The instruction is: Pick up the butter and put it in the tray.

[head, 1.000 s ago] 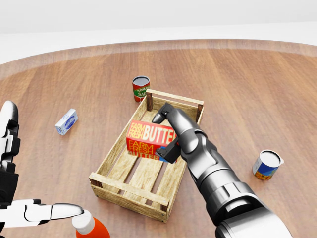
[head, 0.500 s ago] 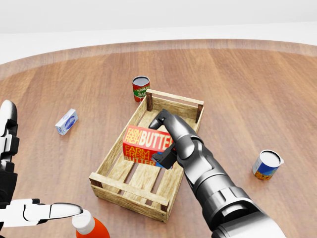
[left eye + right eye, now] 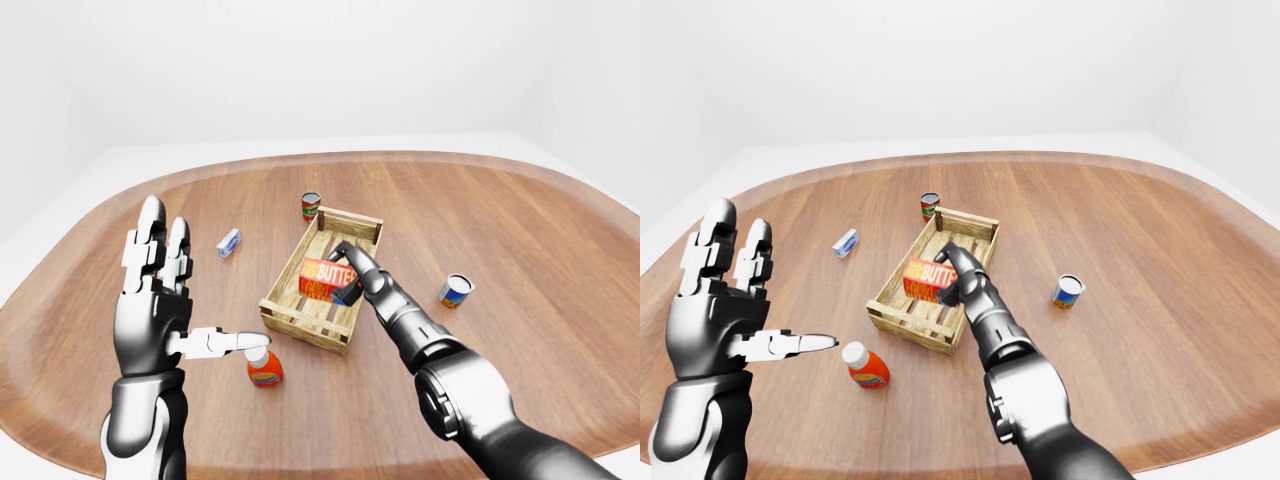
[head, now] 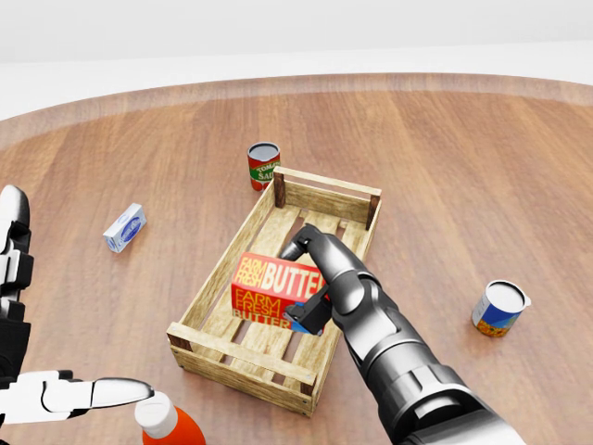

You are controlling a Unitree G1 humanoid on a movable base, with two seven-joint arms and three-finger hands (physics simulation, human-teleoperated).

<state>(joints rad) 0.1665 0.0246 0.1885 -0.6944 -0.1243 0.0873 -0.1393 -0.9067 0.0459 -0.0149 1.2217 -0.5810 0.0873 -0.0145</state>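
The right hand pinches the butter box inside the tray, low over the slats, near the middle of the worktop; the left hand is spread wide by the worktop's near left edge, holding nothing; an orange bottle stands just beside it, close to the tray's near end; 1 red can sits past the tray's far end, 1 blue can to the right, and a small blue-and-white box lies to the left, all apart from the tray.
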